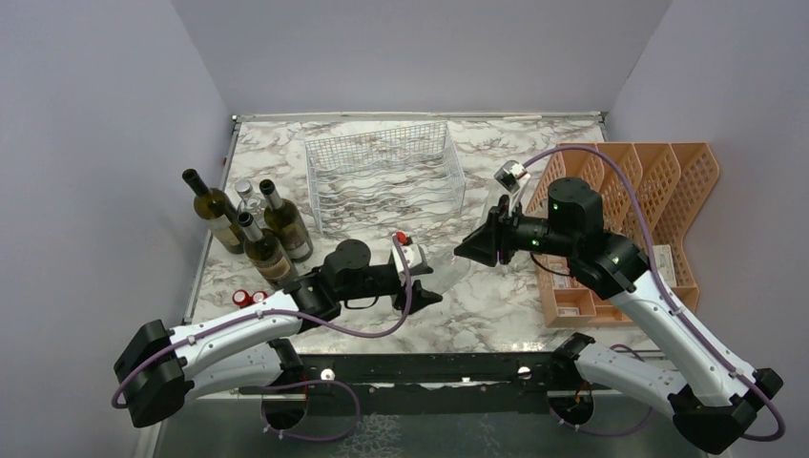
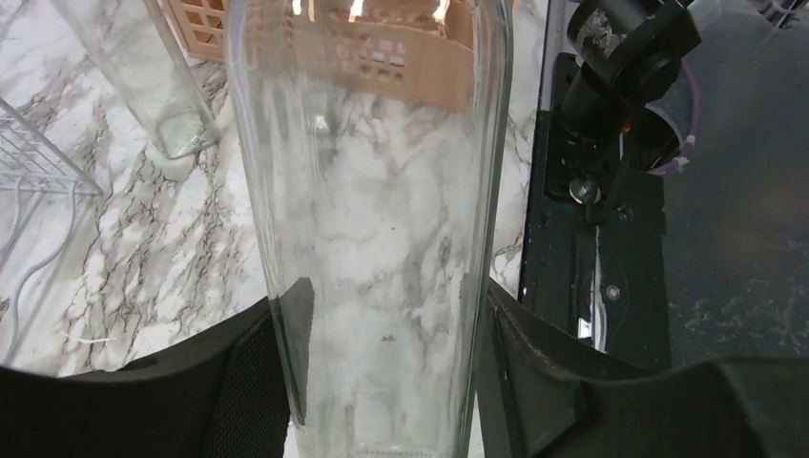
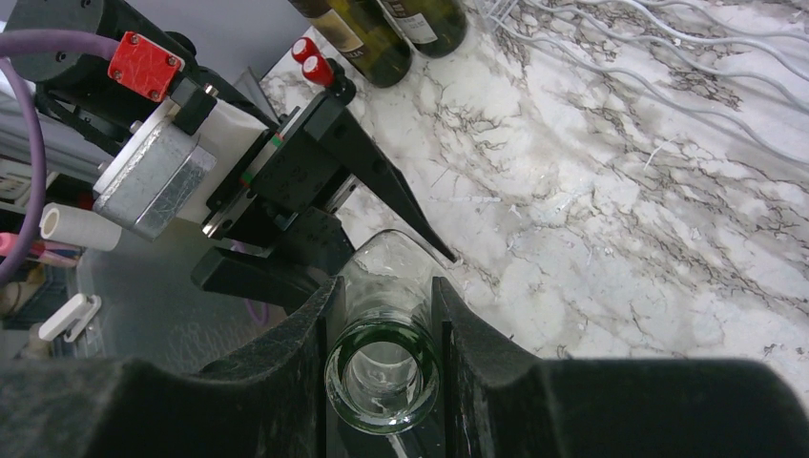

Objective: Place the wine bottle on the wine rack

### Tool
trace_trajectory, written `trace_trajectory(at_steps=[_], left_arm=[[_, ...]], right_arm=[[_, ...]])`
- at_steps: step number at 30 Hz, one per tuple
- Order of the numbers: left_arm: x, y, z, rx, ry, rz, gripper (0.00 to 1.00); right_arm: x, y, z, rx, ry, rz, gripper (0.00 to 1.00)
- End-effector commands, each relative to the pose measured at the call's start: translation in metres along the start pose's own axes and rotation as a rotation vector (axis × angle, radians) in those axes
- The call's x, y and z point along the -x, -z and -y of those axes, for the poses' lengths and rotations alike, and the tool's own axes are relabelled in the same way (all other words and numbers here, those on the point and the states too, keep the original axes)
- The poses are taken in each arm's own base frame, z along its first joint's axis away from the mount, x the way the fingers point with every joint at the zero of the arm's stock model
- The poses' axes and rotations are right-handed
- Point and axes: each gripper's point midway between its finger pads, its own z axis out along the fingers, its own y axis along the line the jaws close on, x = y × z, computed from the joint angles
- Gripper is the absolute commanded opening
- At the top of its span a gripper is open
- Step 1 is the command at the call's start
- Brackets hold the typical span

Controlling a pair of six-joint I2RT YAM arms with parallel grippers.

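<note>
A clear glass wine bottle (image 1: 450, 267) hangs tilted above the marble table (image 1: 496, 305) between my two grippers. My left gripper (image 1: 434, 286) is shut on its wide body, which fills the left wrist view (image 2: 372, 191) between my black fingers (image 2: 534, 372). My right gripper (image 1: 465, 250) is shut on the neck; the right wrist view shows the green-tinted open mouth (image 3: 382, 377) between the pads. The white wire wine rack (image 1: 382, 176) stands behind, at the table's back centre, with no bottle in it. Its corner shows in the left wrist view (image 2: 38, 162).
Several dark and clear bottles (image 1: 258, 229) stand at the left edge, with red caps (image 1: 250, 298) in front of them. An orange perforated divider tray (image 1: 630, 219) lies on the right. A second clear glass bottle (image 2: 143, 76) stands near the rack's right side.
</note>
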Motion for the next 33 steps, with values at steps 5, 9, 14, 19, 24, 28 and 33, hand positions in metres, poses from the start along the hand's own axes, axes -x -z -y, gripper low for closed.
trace_trajectory(at_steps=[5, 9, 14, 19, 24, 28, 33], left_arm=[[0.032, 0.019, -0.020, 0.108, -0.187, 0.013, 0.00], [0.041, 0.032, -0.028, 0.115, -0.396, -0.060, 0.00], [0.047, 0.045, -0.043, 0.118, -0.770, -0.130, 0.00], [0.043, 0.044, -0.066, 0.146, -1.053, -0.235, 0.00], [0.044, 0.036, -0.075, 0.146, -1.131, -0.267, 0.00], [0.045, 0.038, -0.075, 0.157, -1.152, -0.260, 0.00], [0.042, 0.040, -0.076, 0.177, -1.167, -0.247, 0.00]], right_arm=[[0.021, 0.021, -0.031, 0.081, 0.038, 0.051, 0.52], [0.023, 0.025, -0.025, 0.026, 0.030, 0.053, 0.68], [0.022, 0.023, -0.026, 0.029, 0.014, 0.006, 0.73], [0.017, 0.010, -0.015, 0.017, 0.050, -0.074, 0.73], [-0.009, -0.017, 0.005, 0.043, 0.100, -0.185, 0.73], [-0.029, -0.032, 0.009, 0.072, 0.075, -0.218, 0.75], [-0.049, -0.041, 0.007, 0.115, 0.028, -0.251, 0.75]])
